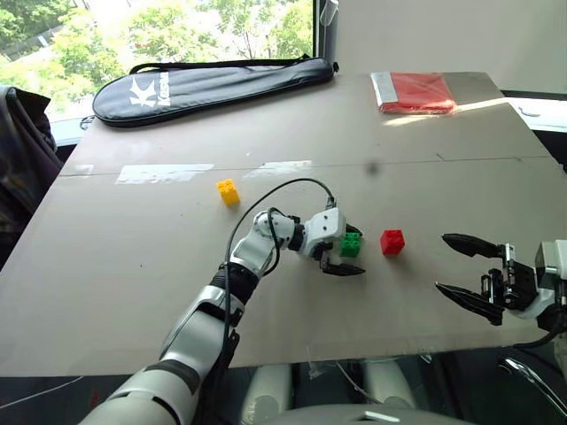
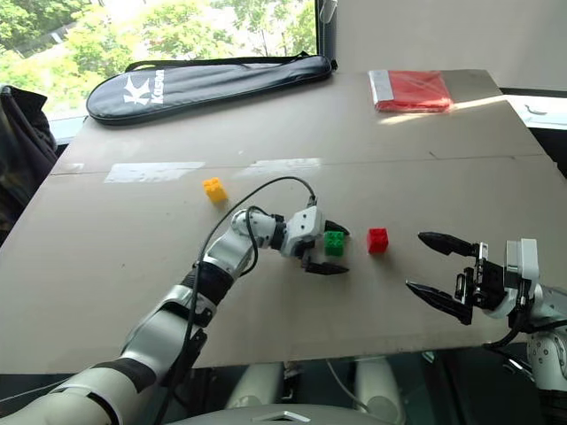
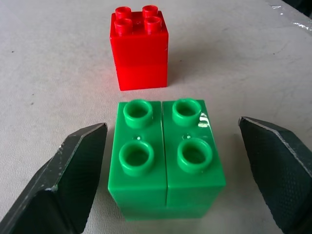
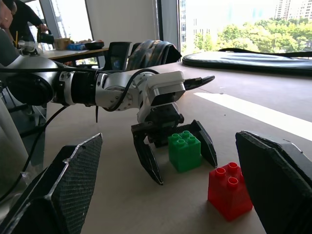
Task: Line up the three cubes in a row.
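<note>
We begin at the left gripper. Its two black fingers stand spread wide on either side of the green cube, with a clear gap between each finger and the cube face. The cube stands upright on the table, studs up, and nothing holds it. We judge this cube to be placed, with the fingers not yet withdrawn from around it.

The red cube stands just beside the green one, on the side toward the right arm, also upright and apart from it by a narrow strip of bare table. These two cubes already form a short row running across the table.

The right gripper hovers near the table's near right edge, well apart from the red cube. Its fingers are open as wide as they go and hold nothing.

The yellow cube sits farther back and to the left, well apart from the other two and off their line. This is the remaining work as we read it: two of three cubes are in line, and the yellow one has to be brought down beside the green cube, on the side away from the red. It lies closer to the left arm.

At the far edge of the table lie a dark racket bag and a flat red packet, both clear of the working area.
</note>
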Controlling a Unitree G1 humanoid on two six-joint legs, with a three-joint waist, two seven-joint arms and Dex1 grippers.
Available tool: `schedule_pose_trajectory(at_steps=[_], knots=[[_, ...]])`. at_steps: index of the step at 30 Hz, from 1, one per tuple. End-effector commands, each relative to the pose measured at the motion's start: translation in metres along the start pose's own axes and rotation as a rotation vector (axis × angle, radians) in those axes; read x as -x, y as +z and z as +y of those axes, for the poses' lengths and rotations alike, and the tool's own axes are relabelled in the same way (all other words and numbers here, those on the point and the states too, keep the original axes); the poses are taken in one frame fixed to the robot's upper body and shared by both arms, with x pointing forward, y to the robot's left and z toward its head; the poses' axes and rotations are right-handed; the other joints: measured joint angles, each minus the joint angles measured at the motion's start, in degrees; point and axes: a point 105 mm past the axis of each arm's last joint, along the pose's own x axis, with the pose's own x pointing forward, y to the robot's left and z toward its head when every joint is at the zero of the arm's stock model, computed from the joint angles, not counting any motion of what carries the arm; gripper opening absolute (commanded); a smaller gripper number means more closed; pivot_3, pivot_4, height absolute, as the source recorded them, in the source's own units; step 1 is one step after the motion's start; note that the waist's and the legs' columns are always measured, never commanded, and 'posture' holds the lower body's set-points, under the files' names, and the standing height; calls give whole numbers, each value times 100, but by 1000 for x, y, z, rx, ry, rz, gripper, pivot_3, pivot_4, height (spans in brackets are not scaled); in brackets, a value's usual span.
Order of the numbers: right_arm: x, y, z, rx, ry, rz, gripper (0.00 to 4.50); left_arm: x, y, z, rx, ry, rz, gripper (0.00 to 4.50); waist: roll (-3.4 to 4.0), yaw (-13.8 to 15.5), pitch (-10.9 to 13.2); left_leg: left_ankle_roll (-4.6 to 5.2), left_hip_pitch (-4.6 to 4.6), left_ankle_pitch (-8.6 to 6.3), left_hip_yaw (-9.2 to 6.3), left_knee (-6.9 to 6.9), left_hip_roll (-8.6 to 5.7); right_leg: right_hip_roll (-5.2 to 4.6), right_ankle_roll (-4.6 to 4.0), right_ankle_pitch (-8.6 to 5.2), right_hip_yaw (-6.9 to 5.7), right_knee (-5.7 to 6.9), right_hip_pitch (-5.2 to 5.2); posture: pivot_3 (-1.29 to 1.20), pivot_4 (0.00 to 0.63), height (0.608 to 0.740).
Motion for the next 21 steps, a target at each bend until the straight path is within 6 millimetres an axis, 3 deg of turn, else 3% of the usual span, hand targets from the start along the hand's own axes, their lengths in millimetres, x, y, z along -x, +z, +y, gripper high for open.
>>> schedule_pose_trajectory(at_steps=[1, 7, 12, 15, 21], knots=[[2, 11, -2, 42, 3, -10, 4500, 32, 13, 9, -11, 89, -15, 4455, 1, -34, 0, 0, 0, 0, -3, -1, 4, 4, 0, 0, 0, 3, -2, 0, 150, 694], [-1, 12, -3, 45, 23, -25, 4500, 90, 34, -7, 112, 192, -81, 4455, 2, -40, 3, 0, -5, 0, -7, -2, 10, -2, -1, 0, 2, 2, -5, 0, 150, 694], [-9, 16, -6, 48, 40, -57, 4500, 131, 38, -6, 167, 475, -142, 4455, 4, -43, 4, 0, 0, 0, -7, -2, 13, -3, 5, -4, 2, 3, -4, 0, 150, 694], [-17, 24, -14, 39, 16, -108, 4500, 162, 27, 3, 186, 792, -103, 4455, 2, -45, 4, -1, 3, 0, -4, -2, 12, -7, 4, -3, 6, 3, -2, 0, 150, 694], [-22, 30, -30, 29, -51, -155, 4500, 181, 12, 10, 209, 1117, -84, 4455, 2, 60, 4, -2, 0, 0, -6, -2, 8, -8, -2, 1, 2, 4, -3, 0, 150, 694]])
